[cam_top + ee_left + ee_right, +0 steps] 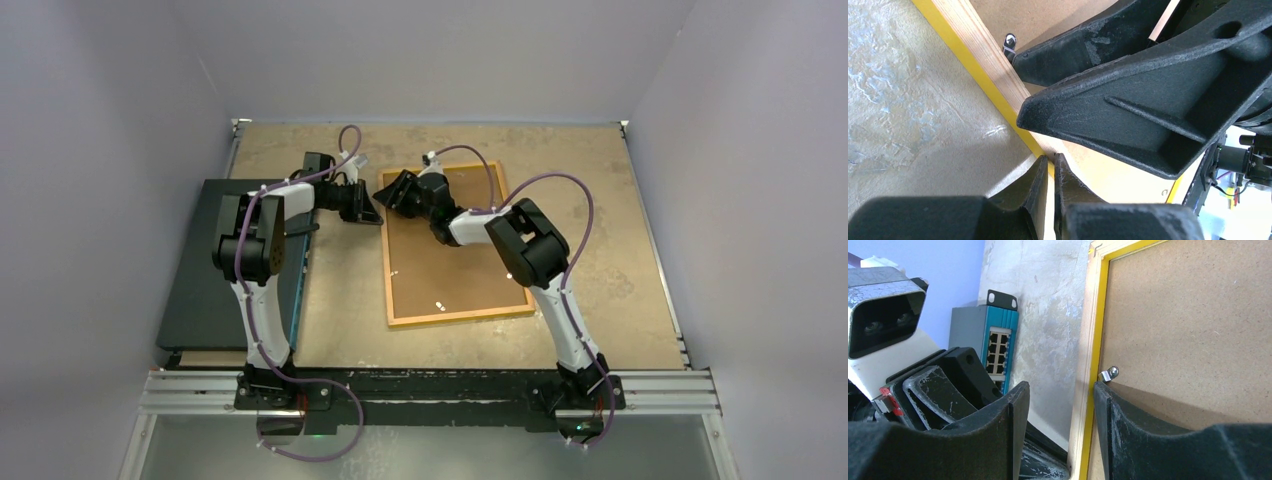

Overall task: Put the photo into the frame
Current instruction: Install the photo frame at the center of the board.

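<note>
Left gripper (1051, 164) pinches the frame (982, 59) (back side up) at its edge; right gripper (1060, 390) straddles it, parted.

Desk (620, 200), overhead view: a thin yellow-orange picture frame (460, 316) is lying flat and back side up near the middle. Its long sides are running away from the near edge, with the far end leaning slightly left. A plain brown backing board (440, 270) is filling the whole opening. Close up, the left rail is showing a bare pale-wood back, with bright yellow running along its inner and outer edges. A small silver metal clip (1109, 373) is sitting at the rail's inner edge and reaching over the board. A few bright specks are glinting on the board in the overhead view, too small to identify.
</note>
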### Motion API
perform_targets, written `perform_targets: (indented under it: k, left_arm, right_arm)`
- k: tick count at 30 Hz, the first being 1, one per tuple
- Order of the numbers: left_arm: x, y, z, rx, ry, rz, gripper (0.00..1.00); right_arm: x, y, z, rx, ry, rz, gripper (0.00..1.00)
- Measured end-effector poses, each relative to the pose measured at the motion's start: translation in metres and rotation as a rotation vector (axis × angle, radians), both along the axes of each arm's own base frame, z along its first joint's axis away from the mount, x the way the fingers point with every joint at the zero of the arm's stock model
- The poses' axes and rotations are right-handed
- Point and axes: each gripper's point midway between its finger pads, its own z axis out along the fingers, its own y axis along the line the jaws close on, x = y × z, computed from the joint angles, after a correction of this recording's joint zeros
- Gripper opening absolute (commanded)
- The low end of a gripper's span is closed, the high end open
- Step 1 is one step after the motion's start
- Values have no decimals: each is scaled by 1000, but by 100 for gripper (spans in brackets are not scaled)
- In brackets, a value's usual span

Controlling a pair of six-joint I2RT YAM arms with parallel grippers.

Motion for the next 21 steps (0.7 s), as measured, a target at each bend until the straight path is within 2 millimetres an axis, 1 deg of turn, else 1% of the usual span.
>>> perform_targets:
  k: [3, 7, 9, 11, 13, 14, 15, 16, 17, 18, 20, 21]
  left_arm:
    - [0, 0, 0, 0, -1, 0, 5]
    - [-1, 0, 2, 3, -4, -6, 12]
    - [-4, 2, 2, 13, -2, -11, 16]
    - [-8, 5, 2, 30, 11, -16, 22]
    - [-13, 9, 3, 45, 27, -25, 25]
    - [-15, 11, 4, 52, 29, -31, 27]
    - [-16, 14, 7, 62, 26, -38, 28]
    - [-17, 17, 11, 75, 16, -48, 28]
    - [-17, 20, 14, 88, 4, -54, 29]
    - [-18, 22, 18, 98, -9, -62, 29]
    - [-21, 25, 24, 127, -41, -83, 29]
    - [-22, 27, 26, 149, -62, -97, 28]
  right_arm:
    - [1, 0, 0, 4, 4, -6, 58]
    - [-2, 2, 6, 10, 1, 7, 74]
    - [-7, 0, 11, -2, 4, 21, 80]
    - [-17, -10, 18, -35, 16, 33, 85]
    - [-23, -20, 32, -62, 12, 41, 90]
    - [-26, -27, 43, -74, 2, 40, 92]
    - [-26, -36, 56, -82, -12, 33, 97]
    - [-25, -47, 69, -90, -26, 21, 99]
    - [-23, -63, 84, -101, -44, 1, 99]
    - [-19, -76, 96, -106, -55, -22, 99]
    - [-7, -115, 115, -135, -79, -93, 99]
    - [-2, -138, 121, -155, -81, -136, 99]
